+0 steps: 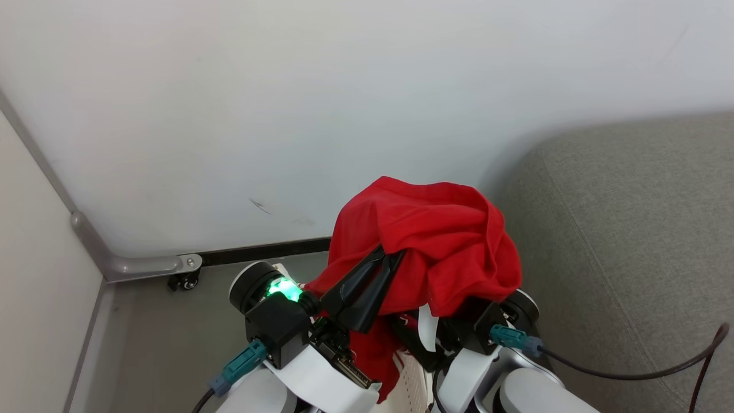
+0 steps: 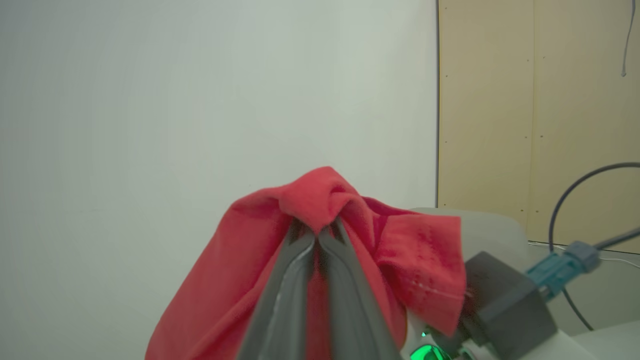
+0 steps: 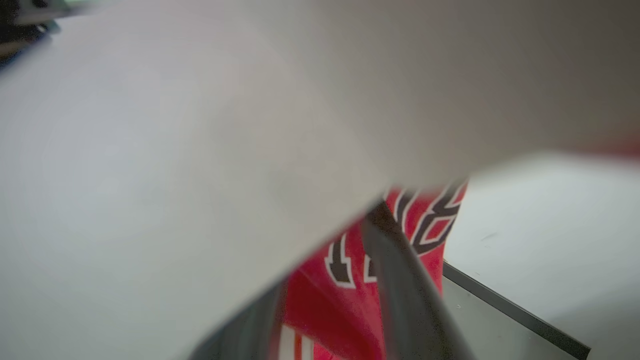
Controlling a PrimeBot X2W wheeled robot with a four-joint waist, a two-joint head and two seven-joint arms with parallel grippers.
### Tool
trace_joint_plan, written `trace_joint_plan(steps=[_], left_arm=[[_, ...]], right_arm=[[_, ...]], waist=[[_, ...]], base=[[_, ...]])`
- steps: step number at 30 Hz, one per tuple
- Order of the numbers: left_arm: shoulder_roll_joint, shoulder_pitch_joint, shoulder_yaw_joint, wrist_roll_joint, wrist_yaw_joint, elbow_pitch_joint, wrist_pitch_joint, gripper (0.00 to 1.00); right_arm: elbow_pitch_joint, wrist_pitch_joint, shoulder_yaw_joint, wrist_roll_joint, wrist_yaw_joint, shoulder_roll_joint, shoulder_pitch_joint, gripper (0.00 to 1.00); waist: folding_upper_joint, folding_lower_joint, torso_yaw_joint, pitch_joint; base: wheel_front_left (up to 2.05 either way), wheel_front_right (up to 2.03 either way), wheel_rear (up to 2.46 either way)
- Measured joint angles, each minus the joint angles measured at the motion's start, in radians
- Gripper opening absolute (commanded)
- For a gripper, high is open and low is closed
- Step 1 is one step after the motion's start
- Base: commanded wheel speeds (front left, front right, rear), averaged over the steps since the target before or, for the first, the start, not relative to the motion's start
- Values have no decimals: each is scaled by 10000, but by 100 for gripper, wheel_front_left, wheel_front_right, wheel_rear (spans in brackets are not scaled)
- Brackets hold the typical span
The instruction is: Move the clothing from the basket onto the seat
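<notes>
- The clothing (image 1: 436,229) is hanging in a bunched red heap above my two arms, off the floor, just left of the seat and not lying on it.
- The wall (image 1: 287,103), pale and plain, is taking up the whole background behind the heap.
- The seat (image 1: 631,258), grey fabric with a rounded corner, is sitting at the right. I'm seeing a stitched seam running down it, and nothing red is resting on it.
- The floor (image 1: 172,332), grey, is showing at the lower left under my left arm.
- The beige panel (image 2: 535,115) is standing to the right of the wall in the left wrist view.
- The left gripper (image 1: 390,253) is pointing up into the heap. In its own wrist view its jaws are clenched tight on a knotted fold of the red cloth (image 2: 320,200), which is draping down both sides of the fingers.
- The right gripper (image 3: 332,280) is sitting under the cloth. I'm seeing red fabric with black-and-white numerals (image 3: 430,225) between its two dark fingers (image 3: 405,290), but a pale blur is covering the tips, so I cannot tell whether the jaws are gripping or loose.
- The black cable (image 1: 631,373) is trailing from my right wrist across the seat.
- The metal bracket (image 1: 143,265) is lying along the foot of the wall.
- The white tag (image 1: 425,330) is dangling below the heap between my wrists.
</notes>
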Motion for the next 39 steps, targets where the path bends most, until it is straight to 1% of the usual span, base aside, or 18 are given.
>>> trace_joint_plan(steps=[7, 13, 18, 23, 27, 39], left_arm=[[0, -1, 25, -2, 17, 12, 0, 0], [0, 0, 196, 0, 115, 130, 0, 0], [-4, 37, 364, 4, 224, 347, 0, 0], [-6, 175, 525, 4, 278, 456, 0, 0], [-4, 297, 453, 29, 276, 594, 0, 0], [-4, 416, 364, 65, 265, 796, 0, 0]], right_arm=[[132, 0, -439, 86, 0, 54, 1, 0], [267, 2, -1258, 654, 0, 144, 54, 0], [125, 2, -1753, 600, 0, 196, 49, 0], [-123, 2, -2424, 568, 0, 226, 50, 0], [-500, 2, -2966, 569, 0, 257, 46, 0], [-1475, 2, -3649, 769, 0, 322, 47, 0]], waist=[[0, 0, 86, -28], [0, 0, 133, -76], [0, 0, 116, -115], [0, 0, 71, -152], [0, 0, 47, -167], [0, 0, 39, -60]], base=[[0, 0, 0], [0, 0, 0], [0, 0, 0], [0, 0, 0], [0, 0, 0], [0, 0, 0]])
